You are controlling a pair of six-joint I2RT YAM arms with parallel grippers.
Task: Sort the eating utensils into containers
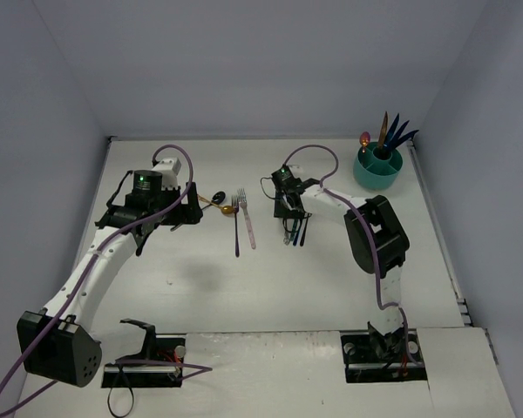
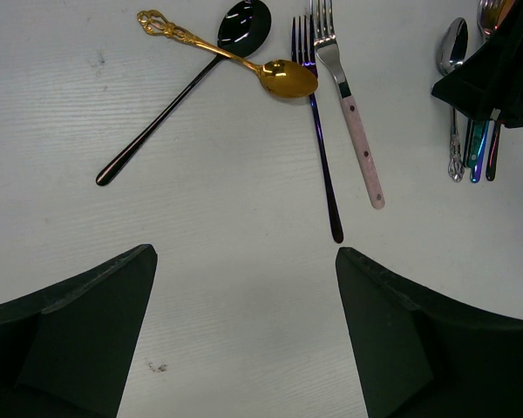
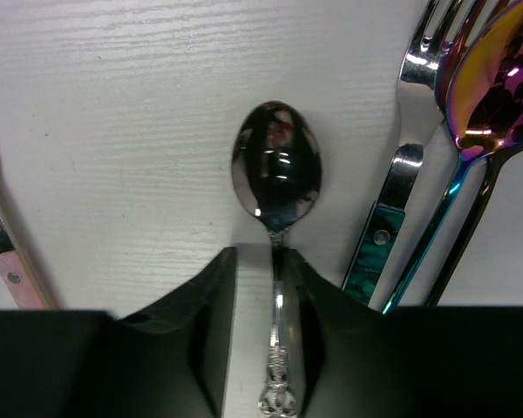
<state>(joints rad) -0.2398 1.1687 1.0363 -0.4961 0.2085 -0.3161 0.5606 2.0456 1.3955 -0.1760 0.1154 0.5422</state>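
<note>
Two arms, one spoon: the right gripper point(image 3: 275, 279) straddles the handle of a silver spoon point(image 3: 276, 170) lying flat on the white table point(image 1: 331, 279), at the centre of the overhead view.
Right jaws: drawn narrow around the handle, with a sliver of table showing between one finger and the metal. Whether they pinch it firmly cannot be told.
Left jaws: the left gripper point(image 2: 246, 261) is spread wide and grasps nothing, hanging above bare table at the left of the overhead view.
Destination: a teal caddy point(image 1: 377, 170) in the upper right of the overhead view, with dark blue and copper pieces standing in it.
Handling: the spoon looks light, rigid and polished, so probably slippery. Its slim ornate handle lies flush on the table, and a pinch just behind the bowl seems the best hold.
Neighbours: a teal-handled fork point(image 3: 392, 209) and a rainbow spoon point(image 3: 497, 87) lie just beside it on the right of the wrist view. They are apart from the silver spoon but near enough for the outer finger to nudge.
Further left: a pink-handled fork point(image 2: 357, 122), a dark blue fork point(image 2: 321, 148) and a gold spoon point(image 2: 283, 78) crossing a black spoon point(image 2: 240, 24), all well apart from the grasp.
Risk: the spoon may twist or slide out on the lift, and the long pieces in the caddy may crowd the drop.
</note>
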